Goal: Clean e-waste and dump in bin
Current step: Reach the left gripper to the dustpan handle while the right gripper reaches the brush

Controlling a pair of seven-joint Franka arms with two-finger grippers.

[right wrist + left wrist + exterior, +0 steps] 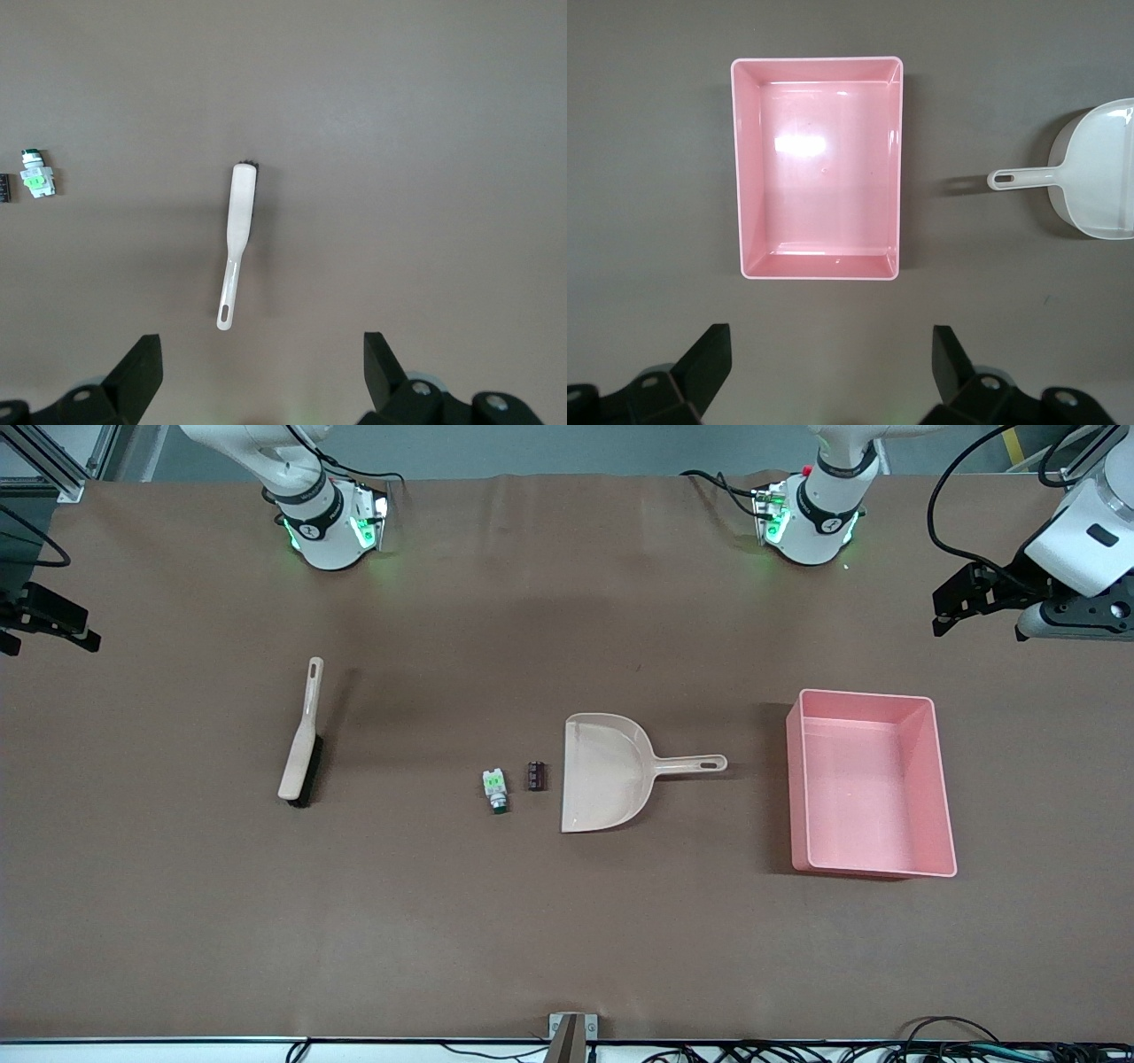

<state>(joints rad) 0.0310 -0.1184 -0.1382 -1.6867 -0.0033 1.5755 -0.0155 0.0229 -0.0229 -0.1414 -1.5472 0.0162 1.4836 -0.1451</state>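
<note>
Looking over the table from the camera's side, I judge that the task has not started: nothing is swept, nothing is in the bin.

Nearer to the front camera of the two small parts lies the white part with green marks [495,789], with its silvery-green end pointing toward the camera. Just beside it, toward the left arm's end of the table and a little farther from the camera, sits the small dark ribbed block [534,775]. Both rest on the brown table cover [567,939], apart from each other and close to the wide mouth of the beige dustpan [602,772], but not on it. The handle of the dustpan points toward the pink bin [943,779], which stands well apart at the left arm's end; its inside shows only bare pink plastic in the left wrist view.

At the right arm's end lies the brush [301,735], flat on the cover, well apart from the two parts.

The left gripper [961,607] hangs in the air over the table edge above the bin, its jaws spread wide and holding nothing. The right gripper [44,622] hangs over the table's other end, up from the brush, also spread wide and empty.

So all steps remain, I think: taking the brush and dustpan, sweeping both parts in, then tipping them into the bin.
</note>
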